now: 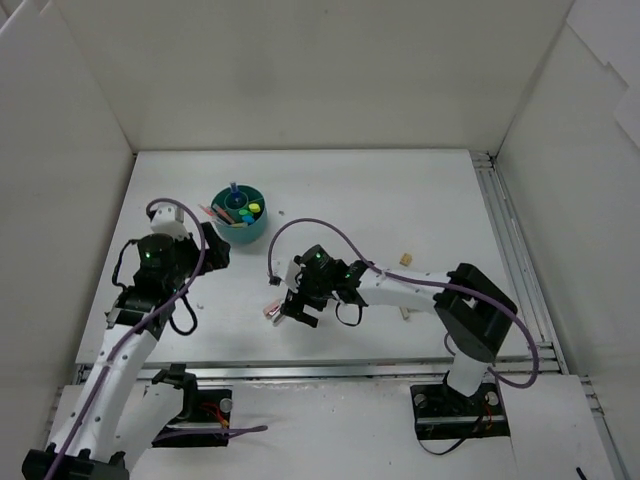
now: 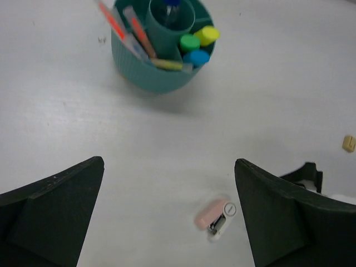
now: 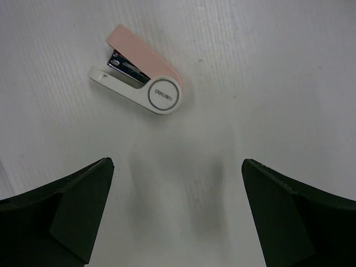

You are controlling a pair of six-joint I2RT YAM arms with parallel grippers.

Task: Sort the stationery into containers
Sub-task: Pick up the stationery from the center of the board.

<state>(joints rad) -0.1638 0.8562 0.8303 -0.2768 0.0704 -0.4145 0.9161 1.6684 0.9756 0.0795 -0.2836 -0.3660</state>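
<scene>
The round teal tub [image 1: 246,234] stands at the back left and holds pens [image 2: 136,30], green, yellow and blue highlighters [image 2: 190,43] and a blue-capped bottle [image 2: 169,8]. My left gripper [image 1: 217,248] hovers just near of the tub [image 2: 150,78], open and empty [image 2: 169,217]. A small pink and white stapler [image 1: 270,312] lies on the table. My right gripper [image 1: 292,308] is right beside it, open, with the stapler [image 3: 142,69] just beyond its fingertips [image 3: 83,189]. The stapler [image 2: 216,216] also shows in the left wrist view. A tan eraser [image 1: 406,258] lies to the right.
White walls enclose the table on three sides. A small pale piece [image 1: 405,315] lies under the right arm's forearm. A tiny speck [image 1: 283,212] sits right of the tub. The tan eraser [image 2: 349,143] shows at the right edge of the left wrist view.
</scene>
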